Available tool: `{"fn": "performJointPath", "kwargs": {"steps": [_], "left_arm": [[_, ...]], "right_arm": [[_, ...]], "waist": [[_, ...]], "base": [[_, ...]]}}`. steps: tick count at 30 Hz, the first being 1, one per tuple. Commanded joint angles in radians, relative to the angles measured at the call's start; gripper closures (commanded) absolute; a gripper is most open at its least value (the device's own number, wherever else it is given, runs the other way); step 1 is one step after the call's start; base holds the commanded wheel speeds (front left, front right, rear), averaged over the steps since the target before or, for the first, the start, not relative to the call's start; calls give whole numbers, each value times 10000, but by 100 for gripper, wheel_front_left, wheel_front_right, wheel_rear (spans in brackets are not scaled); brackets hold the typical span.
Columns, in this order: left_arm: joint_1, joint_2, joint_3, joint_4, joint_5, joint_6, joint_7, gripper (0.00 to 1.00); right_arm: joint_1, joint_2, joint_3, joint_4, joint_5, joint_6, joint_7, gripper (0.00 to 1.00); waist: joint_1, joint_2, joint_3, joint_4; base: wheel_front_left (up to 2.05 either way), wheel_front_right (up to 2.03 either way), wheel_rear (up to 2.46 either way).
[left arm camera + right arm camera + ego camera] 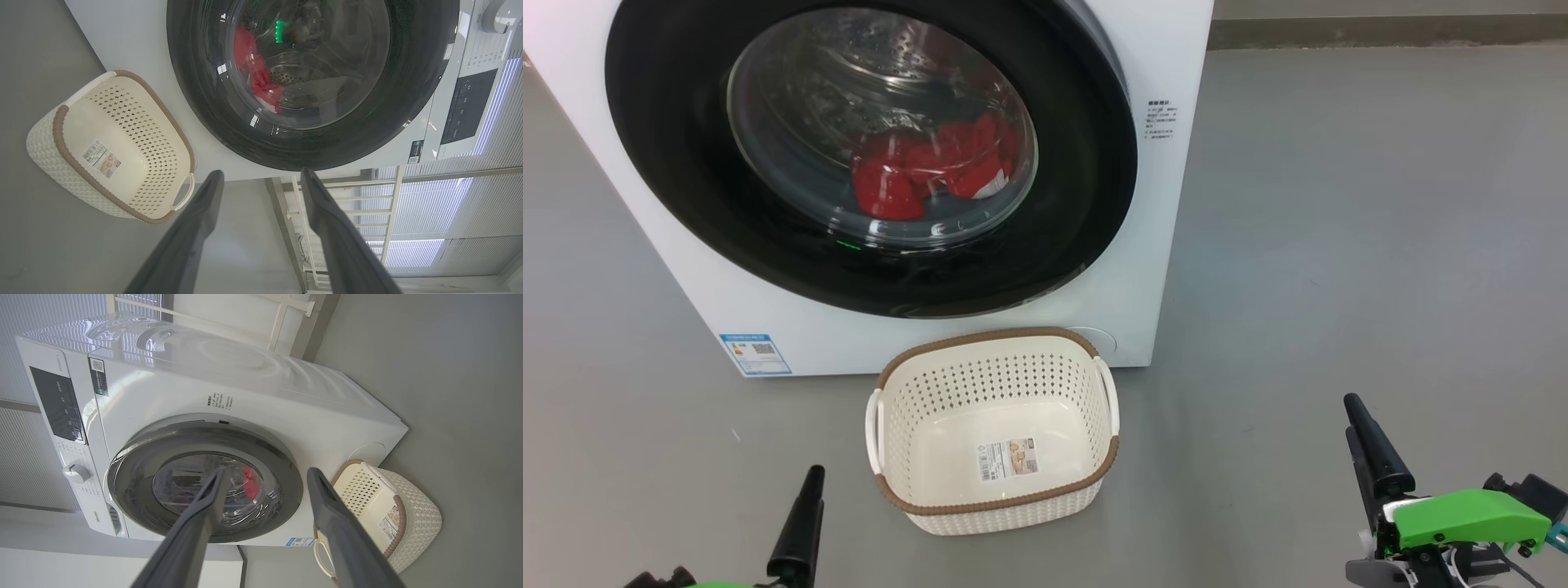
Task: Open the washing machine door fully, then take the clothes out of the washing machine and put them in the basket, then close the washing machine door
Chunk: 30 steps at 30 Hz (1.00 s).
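The white washing machine (1168, 204) stands ahead, and its round black door (670, 163) is slightly ajar. Behind the glass, the red clothes (931, 163) rest low in the steel drum. The cream basket (996, 336) with a brown rim sits on the floor in front of the machine, holding only a paper label. My left gripper (261, 173) is open and empty, low at the left, pointing at the door (196, 81) and the basket (61, 122). My right gripper (267, 471) is open and empty, low at the right, facing the door (135, 473) and the clothes (251, 484).
Grey floor (1339, 245) spreads wide to the right of the machine and around the basket. A control panel (57, 404) and a knob (75, 473) sit on the machine's upper front. A blue sticker (756, 353) marks its lower left corner. White railing (347, 204) stands beyond.
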Motion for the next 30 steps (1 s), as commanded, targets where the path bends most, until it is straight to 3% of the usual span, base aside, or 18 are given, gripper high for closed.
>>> {"fn": "performJointPath", "kwargs": {"steps": [1,30], "left_arm": [[-543,120,80,-348,293,42,-108,0],[-1069,105,-215,-900,4677,566,-907,0]], "right_arm": [[-525,-117,143,-235,-266,-1,-115,0],[-1299,-154,634,-156,-4010,-3,-917,0]], "waist": [[-1,0,2,-3],[-1,0,86,-23]], "base": [[0,0,0],[0,0,0]]}}
